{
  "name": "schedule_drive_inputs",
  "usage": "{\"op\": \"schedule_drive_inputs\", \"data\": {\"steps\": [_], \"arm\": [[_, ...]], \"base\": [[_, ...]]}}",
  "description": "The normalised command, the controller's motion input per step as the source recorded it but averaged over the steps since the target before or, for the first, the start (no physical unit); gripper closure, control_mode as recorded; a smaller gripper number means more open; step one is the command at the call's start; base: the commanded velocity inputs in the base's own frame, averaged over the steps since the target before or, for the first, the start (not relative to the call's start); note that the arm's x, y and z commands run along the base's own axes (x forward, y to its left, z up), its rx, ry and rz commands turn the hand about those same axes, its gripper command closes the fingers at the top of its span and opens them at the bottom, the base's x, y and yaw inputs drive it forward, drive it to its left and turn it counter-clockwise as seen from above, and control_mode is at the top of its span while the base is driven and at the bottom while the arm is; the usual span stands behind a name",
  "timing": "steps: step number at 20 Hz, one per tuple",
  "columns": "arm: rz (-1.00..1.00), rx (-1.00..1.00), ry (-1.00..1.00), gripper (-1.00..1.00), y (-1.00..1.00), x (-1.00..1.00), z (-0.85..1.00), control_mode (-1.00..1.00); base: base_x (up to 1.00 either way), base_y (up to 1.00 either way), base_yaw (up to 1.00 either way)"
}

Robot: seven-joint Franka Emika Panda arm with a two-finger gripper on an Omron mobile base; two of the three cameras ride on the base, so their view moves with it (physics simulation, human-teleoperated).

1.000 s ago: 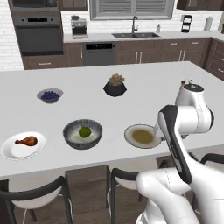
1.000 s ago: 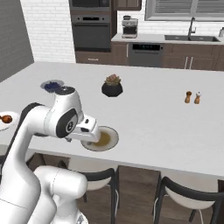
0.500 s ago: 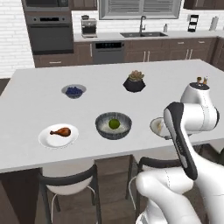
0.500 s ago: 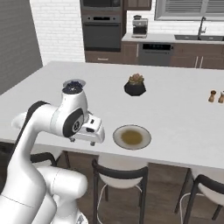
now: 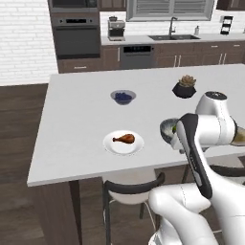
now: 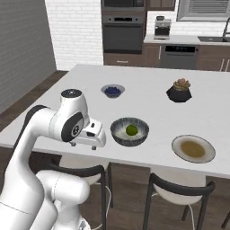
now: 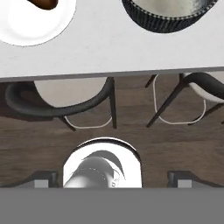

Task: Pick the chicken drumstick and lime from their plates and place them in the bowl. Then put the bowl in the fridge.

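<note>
The reddish-brown chicken drumstick (image 5: 125, 139) lies on the white plate (image 5: 115, 147) near the counter's front edge. To its right the dark grey bowl (image 6: 129, 131) holds the green lime (image 6: 131, 130). The white-rimmed plate (image 6: 193, 149) of brown liquid sits right of the bowl. My gripper (image 6: 88, 145) hangs open and empty over the counter's front edge, between the white plate and the bowl, pointing down. The hand view catches the white plate (image 7: 27, 25) and the drumstick's end (image 7: 43, 3) at upper left and the bowl (image 7: 168, 17) at upper right. The fridge is out of view.
A small bowl of blueberries (image 5: 123, 97) and a black plant pot (image 5: 184, 88) stand farther back on the island. Dark stools (image 7: 65, 98) are tucked under the front edge. Beyond the island are the oven wall and the sink counter (image 5: 172, 38).
The whole scene has slid right in both base views: the base has driven left along the island. The gripper stays open and empty, and the lime stays in the bowl.
</note>
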Motion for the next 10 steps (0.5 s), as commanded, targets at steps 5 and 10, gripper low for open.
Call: {"op": "schedule_drive_inputs", "data": {"steps": [5,10], "arm": [[0.0,0.0,0.0,-1.0,0.0,0.0,0.0,1.0],[0.0,0.0,0.0,-1.0,0.0,0.0,0.0,1.0]], "base": [[0.6,0.19,0.0],[0.62,-0.04,0.0]]}}
